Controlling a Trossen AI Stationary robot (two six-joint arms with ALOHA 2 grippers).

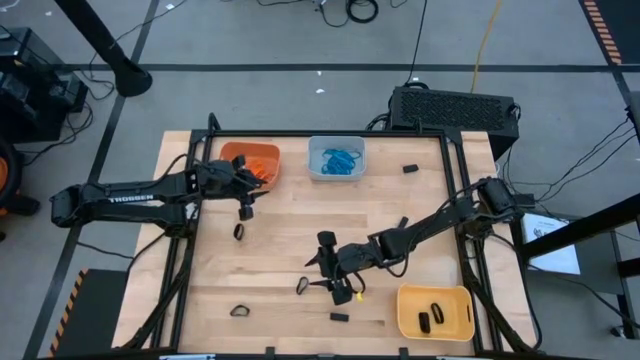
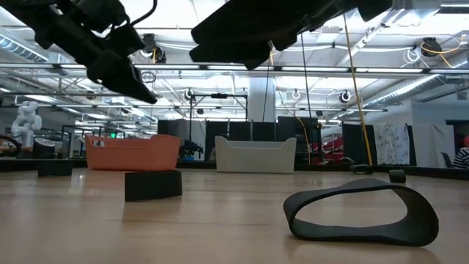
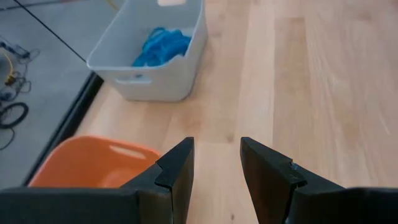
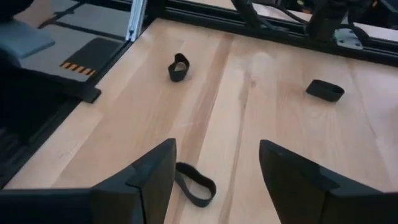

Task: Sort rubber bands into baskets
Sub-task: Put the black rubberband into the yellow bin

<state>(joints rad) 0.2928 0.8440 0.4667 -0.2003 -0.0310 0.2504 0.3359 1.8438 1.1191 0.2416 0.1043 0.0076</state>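
Note:
Three baskets stand on the wooden table. The orange basket is at the far left and the pale blue-grey basket, holding blue rubber bands, is beside it. The yellow basket, near right, holds black bands. Loose black bands lie flat on the table. My left gripper hovers open beside the orange basket. My right gripper hangs open above a black band.
A dark frame rail runs round the table's edges. In the right wrist view, two more black bands lie farther off. In the low view a black band and another black band lie on the wood.

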